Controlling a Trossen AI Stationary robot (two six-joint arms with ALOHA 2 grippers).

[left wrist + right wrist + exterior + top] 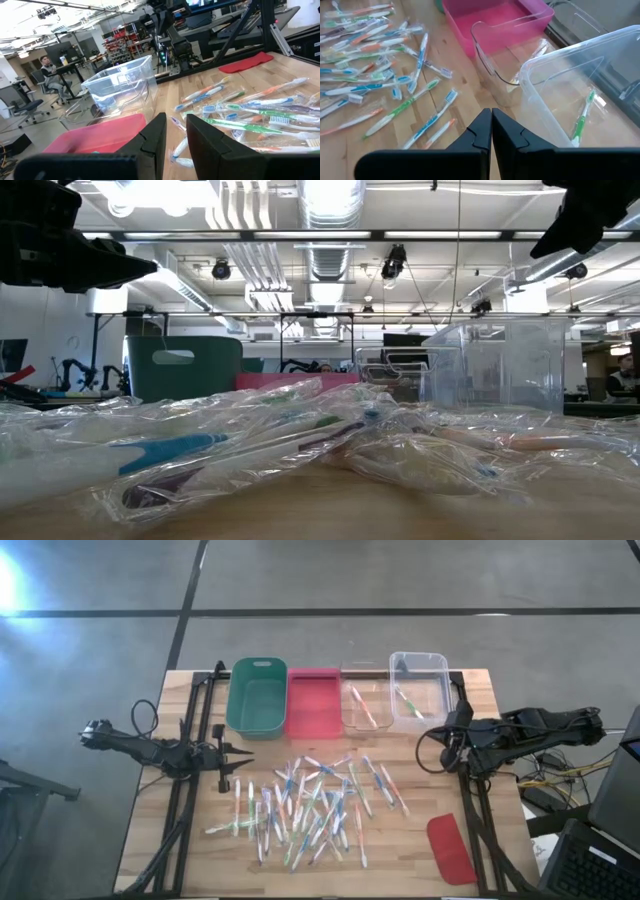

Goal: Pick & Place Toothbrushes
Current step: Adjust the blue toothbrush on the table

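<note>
Toothbrushes: most lie in a loose heap (310,808) on the table's middle, many in clear wrappers, well apart from the bins
Sorted so far: one green brush (581,119) lies in the far-right clear bin (418,687); one pinkish brush (364,708) lies in the clear bin (361,698) just beside it
Other bins: red bin (313,702) and green bin (257,696) stand in the same row along the table's far edge; nothing shows in either
Progress: barely begun by my reading; two placed, dozens left
Left gripper (172,137): just beside the heap's left edge, fingers a narrow gap apart, nothing between them
Right gripper (491,131): near the clear bins at the right, fingers pressed together, holding nothing
Red cloth (451,848): flat on the table's near right corner, clear of the heap
</note>
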